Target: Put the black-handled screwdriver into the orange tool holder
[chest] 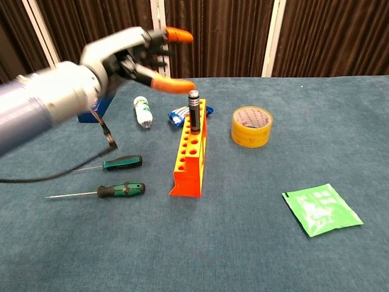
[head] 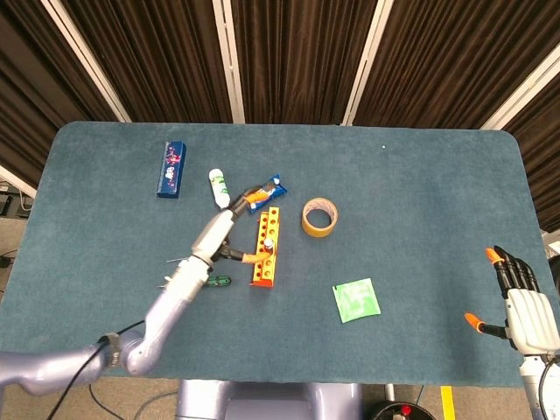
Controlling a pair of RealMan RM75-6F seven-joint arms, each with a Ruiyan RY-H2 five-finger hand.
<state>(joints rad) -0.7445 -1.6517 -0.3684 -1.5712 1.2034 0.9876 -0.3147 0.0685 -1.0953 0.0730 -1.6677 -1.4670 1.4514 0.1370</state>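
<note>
Black ribbed screwdriver (chest: 194, 111) upright in slotted orange holder (chest: 190, 157), probably plastic.

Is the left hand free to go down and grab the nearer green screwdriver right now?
Probably yes. The left hand is open and raised above the table, holding nothing. The nearer green screwdriver lies flat in the open, apart from the other green screwdriver and the orange tool holder.
</note>
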